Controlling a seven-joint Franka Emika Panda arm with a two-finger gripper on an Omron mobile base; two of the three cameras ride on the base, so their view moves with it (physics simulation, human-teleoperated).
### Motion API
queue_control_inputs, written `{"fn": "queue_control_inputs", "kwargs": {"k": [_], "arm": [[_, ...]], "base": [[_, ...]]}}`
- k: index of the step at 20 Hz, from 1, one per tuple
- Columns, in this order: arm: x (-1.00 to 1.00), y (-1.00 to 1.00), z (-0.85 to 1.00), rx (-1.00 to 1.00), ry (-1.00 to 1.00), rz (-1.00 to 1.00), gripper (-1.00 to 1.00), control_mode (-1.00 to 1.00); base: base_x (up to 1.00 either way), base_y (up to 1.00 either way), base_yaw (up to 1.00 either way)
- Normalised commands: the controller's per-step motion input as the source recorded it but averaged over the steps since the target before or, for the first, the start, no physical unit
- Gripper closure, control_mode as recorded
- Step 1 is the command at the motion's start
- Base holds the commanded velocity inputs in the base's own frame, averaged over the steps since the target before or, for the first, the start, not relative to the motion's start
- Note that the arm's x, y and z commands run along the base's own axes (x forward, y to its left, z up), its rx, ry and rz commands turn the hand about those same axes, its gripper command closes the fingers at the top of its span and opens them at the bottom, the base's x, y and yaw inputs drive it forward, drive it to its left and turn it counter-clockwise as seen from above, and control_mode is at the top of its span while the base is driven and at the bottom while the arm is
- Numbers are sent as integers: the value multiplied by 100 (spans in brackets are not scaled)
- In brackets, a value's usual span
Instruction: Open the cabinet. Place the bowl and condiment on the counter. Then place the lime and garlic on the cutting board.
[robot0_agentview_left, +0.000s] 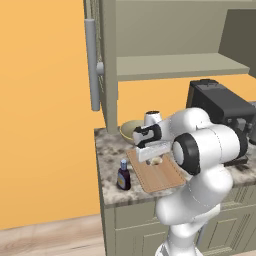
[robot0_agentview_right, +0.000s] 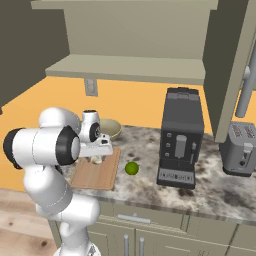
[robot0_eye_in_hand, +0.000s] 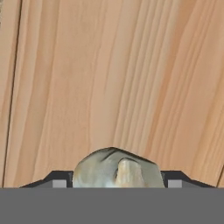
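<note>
My gripper (robot0_eye_in_hand: 116, 183) hangs low over the light-brown cutting board (robot0_agentview_left: 162, 179) (robot0_agentview_right: 94, 176) (robot0_eye_in_hand: 109, 65), shut on the pale garlic (robot0_eye_in_hand: 114, 169) (robot0_agentview_left: 156, 161) (robot0_agentview_right: 96, 159), which sits just above the wood. The beige bowl (robot0_agentview_left: 130, 129) (robot0_agentview_right: 111, 128) rests on the counter (robot0_agentview_left: 107, 150) (robot0_agentview_right: 215, 185) behind the board. On the board's left stands the dark condiment (robot0_agentview_left: 123, 176) bottle. The green lime (robot0_agentview_right: 131, 168) lies on the stone to the right of the board. The cabinet (robot0_agentview_left: 175, 65) (robot0_agentview_right: 125, 67) above is open, its shelf bare.
A black coffee machine (robot0_agentview_left: 220, 105) (robot0_agentview_right: 181, 135) stands right of the board, with a grey toaster (robot0_agentview_right: 240, 150) beyond it. The open cabinet door with its bar handle (robot0_agentview_left: 92, 65) juts out at upper left. Base cabinets run below the counter.
</note>
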Motion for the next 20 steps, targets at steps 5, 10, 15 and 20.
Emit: {"fn": "queue_control_inputs", "kwargs": {"k": [5,10,15,20], "arm": [[-30,-7,25,3,-15,0,-100,-100],[-10,-1,34,5,-17,0,-100,-100],[-3,0,29,3,-18,0,-100,-100],[-23,-25,45,1,-8,0,-100,-100]], "base": [[0,0,0],[0,0,0],[0,0,0],[0,0,0]]}}
